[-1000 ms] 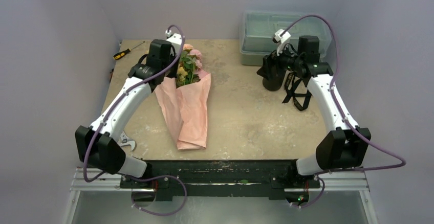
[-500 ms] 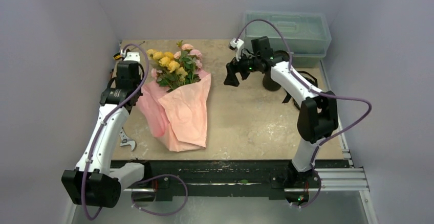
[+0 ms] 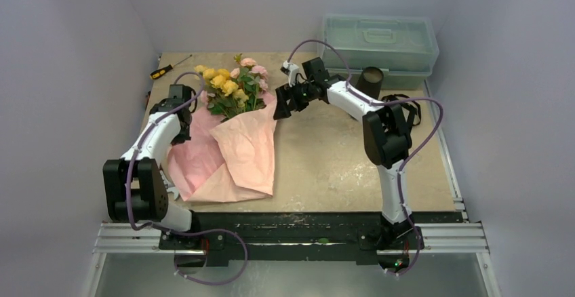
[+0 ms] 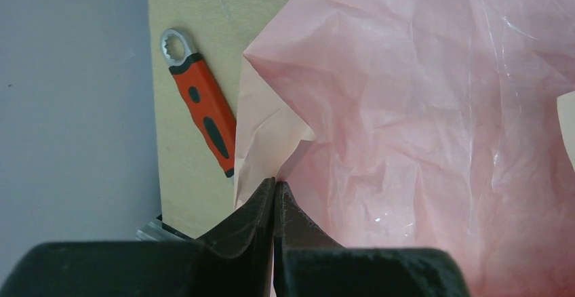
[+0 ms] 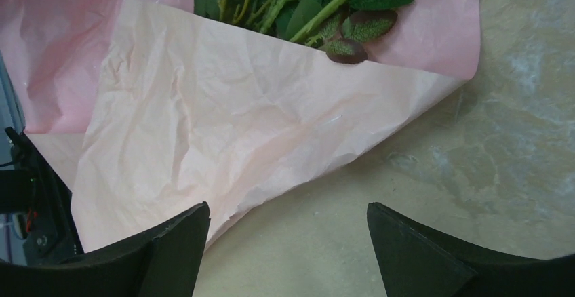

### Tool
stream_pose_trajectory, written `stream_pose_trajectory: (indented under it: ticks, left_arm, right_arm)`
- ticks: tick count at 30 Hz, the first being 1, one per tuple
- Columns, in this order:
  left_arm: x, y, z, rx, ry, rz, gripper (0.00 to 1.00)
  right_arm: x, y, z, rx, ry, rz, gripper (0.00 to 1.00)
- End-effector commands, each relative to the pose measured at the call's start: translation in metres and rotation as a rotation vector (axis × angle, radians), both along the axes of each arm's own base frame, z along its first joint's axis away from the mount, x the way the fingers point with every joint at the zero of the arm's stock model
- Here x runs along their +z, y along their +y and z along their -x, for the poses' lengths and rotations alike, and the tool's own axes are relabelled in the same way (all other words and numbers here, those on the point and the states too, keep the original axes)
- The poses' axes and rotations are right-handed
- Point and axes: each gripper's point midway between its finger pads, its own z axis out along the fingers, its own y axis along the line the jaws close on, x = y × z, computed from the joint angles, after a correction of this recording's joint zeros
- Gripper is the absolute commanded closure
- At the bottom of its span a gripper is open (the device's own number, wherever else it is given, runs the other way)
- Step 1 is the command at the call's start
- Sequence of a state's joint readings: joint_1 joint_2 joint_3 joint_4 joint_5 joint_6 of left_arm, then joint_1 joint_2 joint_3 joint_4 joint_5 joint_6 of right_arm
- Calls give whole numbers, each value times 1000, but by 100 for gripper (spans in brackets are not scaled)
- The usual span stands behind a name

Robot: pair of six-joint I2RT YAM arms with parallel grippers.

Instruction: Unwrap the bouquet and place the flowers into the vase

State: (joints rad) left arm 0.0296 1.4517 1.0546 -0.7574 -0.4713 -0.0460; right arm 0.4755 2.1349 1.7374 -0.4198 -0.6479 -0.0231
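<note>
Beside the bouquet (image 3: 237,141), an orange wrench (image 4: 203,110).

This is a robotics lab test cell. Plain grey-lilac walls (image 3: 81,73) box in a mottled beige tabletop (image 3: 325,148) on three sides. Two white-and-black arms, left (image 3: 146,144) and right (image 3: 383,134), are bolted to an aluminium rail (image 3: 461,243) at its near edge. A screwdriver (image 3: 166,68), a wrench (image 4: 203,107) and a lidded plastic box (image 3: 380,39) lie about.

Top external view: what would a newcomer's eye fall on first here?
The bouquet lies left of centre, its pink paper spread open and yellow and pink flowers at the far end. The left fingers, shut, pinch the paper's left edge; the dark vase stands far right.
</note>
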Motion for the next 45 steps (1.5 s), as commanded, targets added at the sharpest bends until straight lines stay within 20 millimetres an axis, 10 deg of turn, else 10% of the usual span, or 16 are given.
stream_pose_trajectory:
  ticks: [1, 10, 22, 32, 41, 45]
  left_arm:
    - [-3, -3, -17, 24, -33, 51, 100]
    - [-26, 3, -36, 52, -27, 67, 100]
    - [-46, 22, -71, 115, -62, 67, 100]
    - [-61, 71, -104, 191, -104, 39, 100]
    - [-62, 97, -89, 155, -77, 49, 100]
    - [-42, 94, -87, 88, -138, 103, 51]
  right_arm:
    - [8, 27, -2, -52, 88, -80, 10]
    - [-32, 43, -16, -114, 174, -77, 22]
    - [-55, 59, -39, -141, 179, -113, 100]
    - [-55, 66, -80, -229, 53, -152, 100]
    - [-35, 72, -100, -276, -12, -213, 100]
    - [-24, 75, -97, -252, -10, -236, 74]
